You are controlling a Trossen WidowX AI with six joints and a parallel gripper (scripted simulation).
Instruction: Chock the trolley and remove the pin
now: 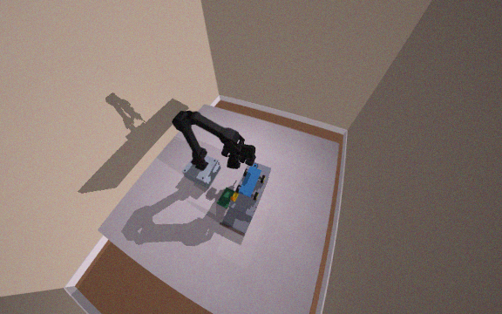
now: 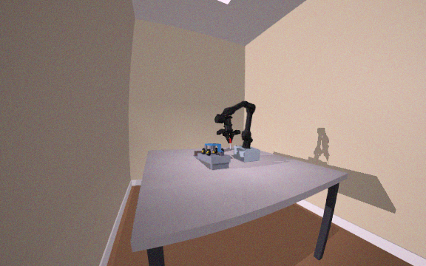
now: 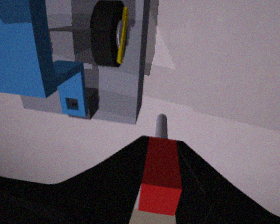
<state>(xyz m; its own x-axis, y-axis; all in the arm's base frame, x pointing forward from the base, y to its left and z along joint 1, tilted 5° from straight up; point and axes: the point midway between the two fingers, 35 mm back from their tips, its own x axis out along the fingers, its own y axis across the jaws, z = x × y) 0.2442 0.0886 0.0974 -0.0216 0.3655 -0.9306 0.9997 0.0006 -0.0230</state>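
Observation:
My gripper [image 2: 230, 140] [image 3: 161, 145] is shut on the red-headed stop pin [image 2: 230, 142] [image 3: 160, 199], whose grey shaft points down. It holds the pin in the air off the ramp's uphill end, to the side toward the robot base. The blue trolley [image 1: 251, 180] [image 2: 213, 146] [image 3: 16, 60] stands on the grey ramp [image 1: 237, 213] [image 2: 218, 160] [image 3: 117, 102]. The bracket [image 3: 80, 89] at its uphill end shows an empty hole. The yellow chock [image 1: 234, 197] is by the downhill wheel nearest the green tray [image 1: 225, 199]; whether it touches the wheel is too small to tell.
The arm's grey base block [image 1: 203, 174] [image 2: 248, 154] stands on the table [image 1: 295, 209] [image 2: 183, 192] on the tray's side of the ramp. The tray is beside the ramp's long edge. A trolley wheel [image 3: 108, 34] is close to the ramp's edge in the wrist view.

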